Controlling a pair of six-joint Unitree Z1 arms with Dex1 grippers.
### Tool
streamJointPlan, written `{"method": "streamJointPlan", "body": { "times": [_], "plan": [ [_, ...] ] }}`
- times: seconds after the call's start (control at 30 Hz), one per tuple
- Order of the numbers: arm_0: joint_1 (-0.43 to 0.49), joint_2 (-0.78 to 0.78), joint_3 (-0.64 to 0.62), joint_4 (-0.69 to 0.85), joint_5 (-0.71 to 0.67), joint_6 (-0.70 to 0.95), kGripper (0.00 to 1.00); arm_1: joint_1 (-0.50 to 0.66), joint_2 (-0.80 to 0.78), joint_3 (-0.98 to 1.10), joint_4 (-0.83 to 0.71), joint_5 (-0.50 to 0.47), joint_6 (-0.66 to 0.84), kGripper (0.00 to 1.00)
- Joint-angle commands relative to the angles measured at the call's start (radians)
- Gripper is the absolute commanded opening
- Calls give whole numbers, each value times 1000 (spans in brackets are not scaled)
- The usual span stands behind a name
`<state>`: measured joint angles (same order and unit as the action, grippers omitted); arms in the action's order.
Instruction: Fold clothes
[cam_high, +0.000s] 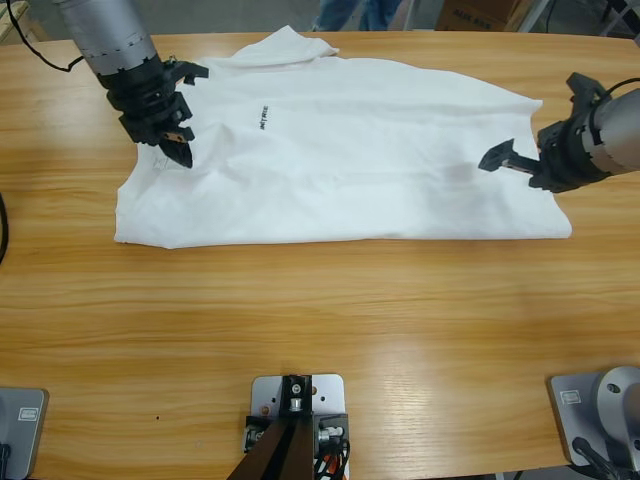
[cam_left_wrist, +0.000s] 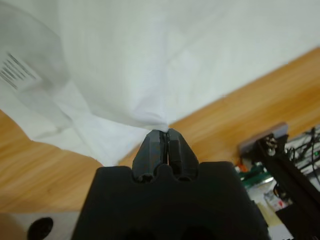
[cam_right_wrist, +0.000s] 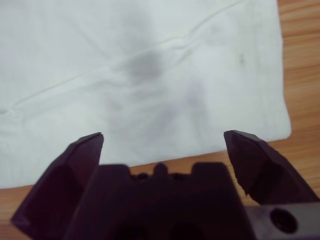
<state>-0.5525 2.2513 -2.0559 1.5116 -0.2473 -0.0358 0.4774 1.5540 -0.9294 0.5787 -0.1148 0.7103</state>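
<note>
The white T-shirt (cam_high: 350, 170) lies spread across the far half of the wooden table (cam_high: 320, 320), with its small dark chest print (cam_high: 262, 118) facing up and a sleeve (cam_high: 290, 45) at the far edge. My left gripper (cam_high: 180, 150) stands over the shirt's left end, and in the left wrist view it (cam_left_wrist: 164, 132) is shut on a raised pinch of the white cloth (cam_left_wrist: 150, 65). A printed label (cam_left_wrist: 17, 70) shows through the fabric there. Over the shirt's right end my right gripper (cam_high: 505, 160) hovers, and in the right wrist view it (cam_right_wrist: 165, 137) is open with nothing between its jaws.
A person's legs (cam_high: 355, 12) and a cardboard box (cam_high: 480, 12) show beyond the table's far edge. A black cable (cam_high: 45, 55) runs at the far left. Bare wood stretches from the shirt's near edge to the table's front.
</note>
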Motion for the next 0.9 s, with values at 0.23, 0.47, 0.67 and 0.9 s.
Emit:
{"method": "streamJointPlan", "body": {
  "times": [0.23,0.47,0.67,0.9],
  "plan": [
    [-41,-32,244,148,17,133,0,15,60,25,-19,24,-14,991],
    [-77,28,283,143,17,157,0,15,72,23,-19,26,-14,991],
    [-79,82,294,142,6,160,306,15,72,23,-17,27,-14,991],
    [-77,31,310,142,100,143,306,15,74,23,-17,27,-14,991]
  ]
}}
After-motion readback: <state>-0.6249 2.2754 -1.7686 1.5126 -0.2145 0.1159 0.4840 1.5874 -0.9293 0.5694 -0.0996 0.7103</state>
